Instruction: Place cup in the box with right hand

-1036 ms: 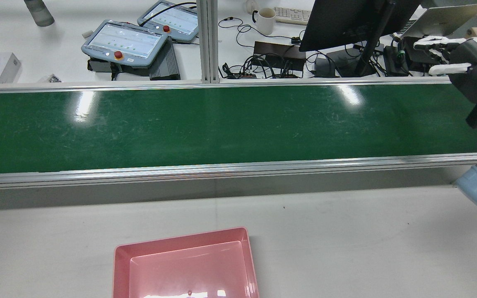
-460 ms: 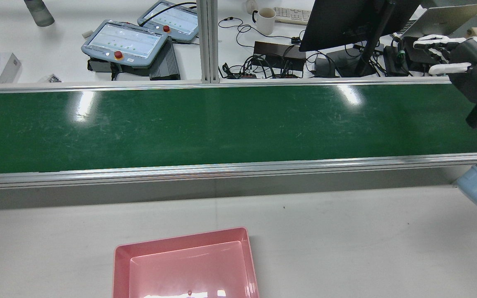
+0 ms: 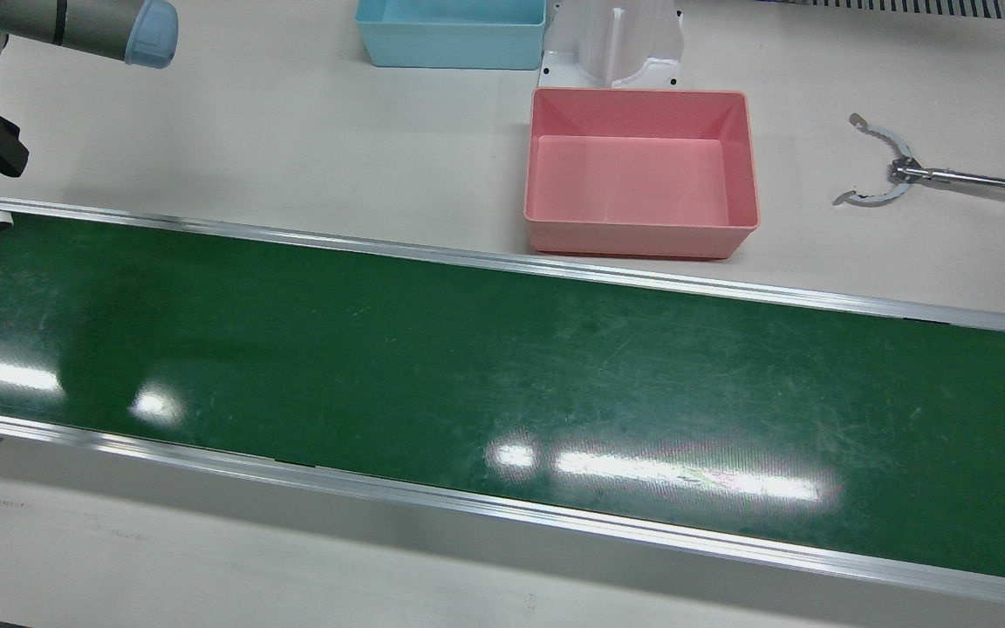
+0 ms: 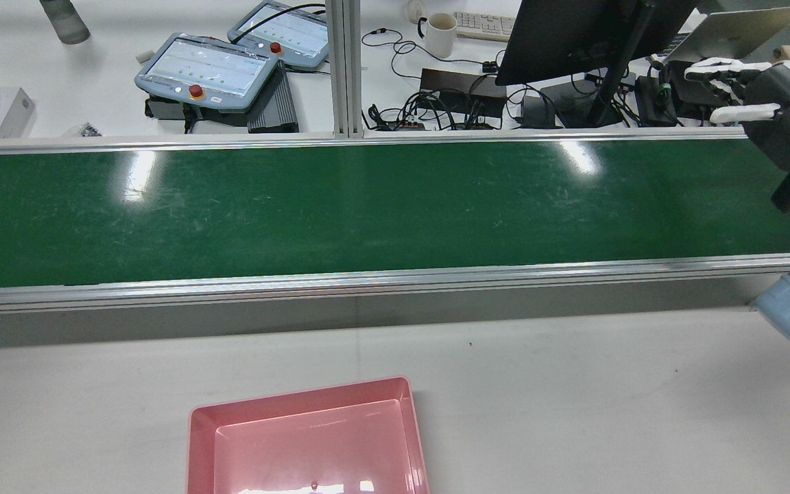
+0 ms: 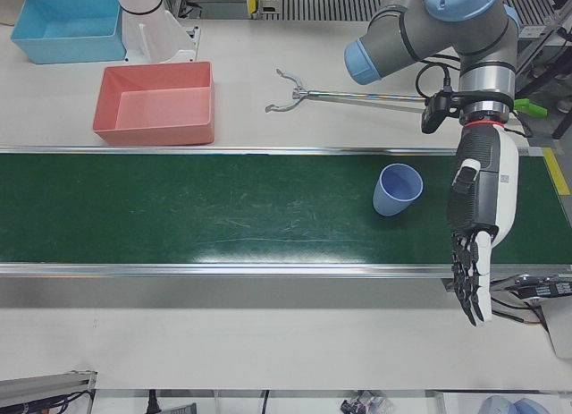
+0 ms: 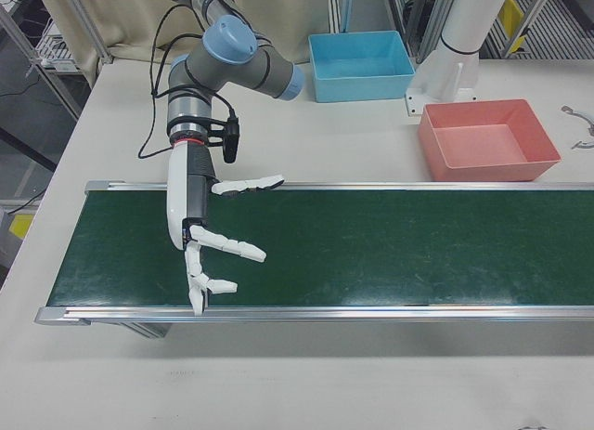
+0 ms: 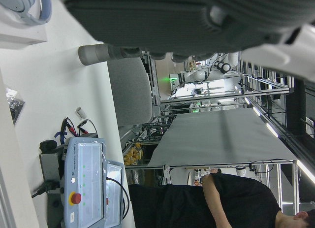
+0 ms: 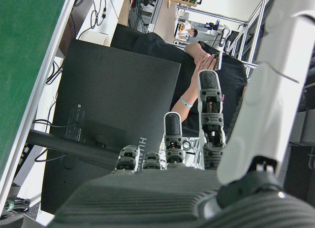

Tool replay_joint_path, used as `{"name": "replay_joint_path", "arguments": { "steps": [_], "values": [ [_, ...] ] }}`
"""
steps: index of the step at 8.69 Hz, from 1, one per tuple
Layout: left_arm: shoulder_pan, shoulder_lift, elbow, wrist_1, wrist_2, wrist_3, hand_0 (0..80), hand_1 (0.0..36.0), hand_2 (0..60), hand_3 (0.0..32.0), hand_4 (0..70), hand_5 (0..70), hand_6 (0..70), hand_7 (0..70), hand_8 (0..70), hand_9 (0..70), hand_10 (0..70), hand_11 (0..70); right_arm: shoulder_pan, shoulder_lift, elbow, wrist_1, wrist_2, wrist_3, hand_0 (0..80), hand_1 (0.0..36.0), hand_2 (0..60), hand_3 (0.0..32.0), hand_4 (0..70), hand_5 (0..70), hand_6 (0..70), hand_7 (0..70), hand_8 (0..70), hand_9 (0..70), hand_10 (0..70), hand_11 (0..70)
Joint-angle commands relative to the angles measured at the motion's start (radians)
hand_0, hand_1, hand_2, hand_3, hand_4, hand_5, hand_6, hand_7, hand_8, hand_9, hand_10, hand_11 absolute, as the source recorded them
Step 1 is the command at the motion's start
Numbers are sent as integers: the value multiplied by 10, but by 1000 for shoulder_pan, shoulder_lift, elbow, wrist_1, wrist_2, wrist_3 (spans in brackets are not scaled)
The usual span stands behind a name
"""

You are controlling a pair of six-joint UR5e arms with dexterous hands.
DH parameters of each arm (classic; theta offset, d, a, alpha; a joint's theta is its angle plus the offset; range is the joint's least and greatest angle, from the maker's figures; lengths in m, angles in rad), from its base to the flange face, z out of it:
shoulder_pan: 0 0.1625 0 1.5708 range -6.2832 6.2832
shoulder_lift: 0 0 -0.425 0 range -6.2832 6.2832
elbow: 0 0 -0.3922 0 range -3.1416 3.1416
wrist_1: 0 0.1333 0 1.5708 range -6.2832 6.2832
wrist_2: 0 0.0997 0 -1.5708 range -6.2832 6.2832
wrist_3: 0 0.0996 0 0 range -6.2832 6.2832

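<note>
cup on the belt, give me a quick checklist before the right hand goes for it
1. Right hand open, holding nothing: ok.
2. Cup on the green belt: ok, blue and upright with its mouth showing, seen only in the left-front view.
3. Cup close to the right hand: not ok, it sits beside the left hand on the other half.
4. Left hand clear of the cup: ok, open and apart from it.
5. Pink box empty and unobstructed: ok.
6. Belt moving: cannot tell.
</note>
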Motion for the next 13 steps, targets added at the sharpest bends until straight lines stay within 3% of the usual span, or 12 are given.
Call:
{"name": "replay_joint_path", "arguments": {
  "steps": [1, 13],
  "values": [
    [0, 0, 0, 0, 0, 0, 0, 0, 0, 0, 0, 0, 0, 0, 0, 0, 0, 0, 0, 0, 0, 0, 0, 0, 564, 113, 0, 0, 386, 49, 84, 415, 15, 89, 56, 96],
    [0, 0, 0, 0, 0, 0, 0, 0, 0, 0, 0, 0, 0, 0, 0, 0, 0, 0, 0, 2, 6, 0, -3, 6, 563, 112, 0, 0, 386, 49, 85, 421, 15, 90, 57, 97]
  ]
}}
